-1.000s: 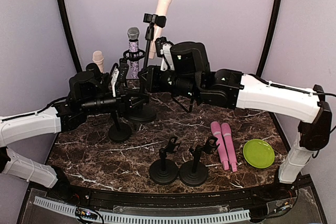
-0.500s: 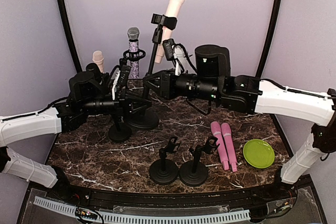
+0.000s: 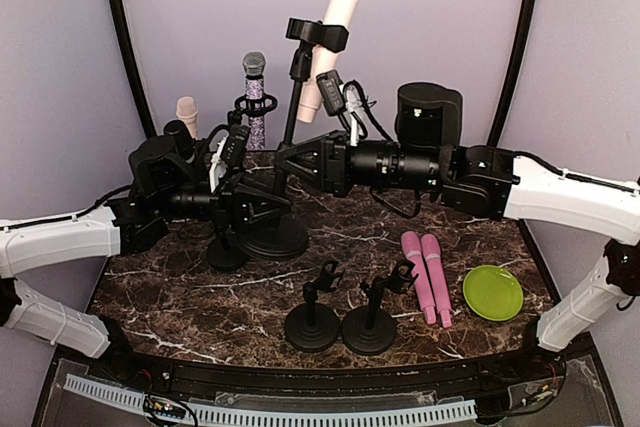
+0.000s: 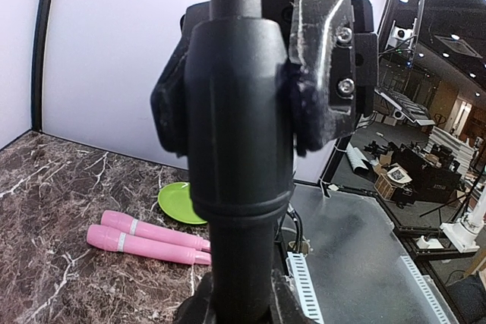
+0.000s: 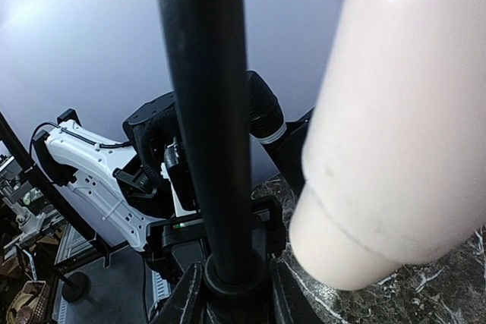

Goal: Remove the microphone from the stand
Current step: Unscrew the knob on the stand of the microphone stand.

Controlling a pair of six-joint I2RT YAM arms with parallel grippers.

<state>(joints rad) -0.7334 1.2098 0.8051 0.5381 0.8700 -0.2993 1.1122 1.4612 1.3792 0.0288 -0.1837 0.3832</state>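
A pale pink microphone [image 3: 335, 27] sits tilted in the clip [image 3: 318, 35] at the top of a tall black stand [image 3: 292, 107]; the stand's round base [image 3: 270, 239] is held up above the marble table. My right gripper [image 3: 287, 159] is shut on the stand's pole [image 5: 209, 111] below the microphone [image 5: 387, 134], as the right wrist view [image 5: 231, 294] shows. My left gripper [image 3: 262, 202] is shut on the thick lower part of the stand [image 4: 239, 149], its fingers pressing both sides [image 4: 239, 305].
A sparkly microphone [image 3: 254, 87] and a small pink one [image 3: 187, 112] stand at the back left. A low stand [image 3: 228, 249] is beside the tall base. Two short empty stands [image 3: 312, 319] [image 3: 372, 319] are in front. Two pink microphones [image 3: 425, 275] lie next to a green plate [image 3: 492, 292].
The right arm has swung to the right and stretched out. The stand's top and the microphone have moved up and right, and the base has shifted a little nearer. Both grippers stay shut on the stand.
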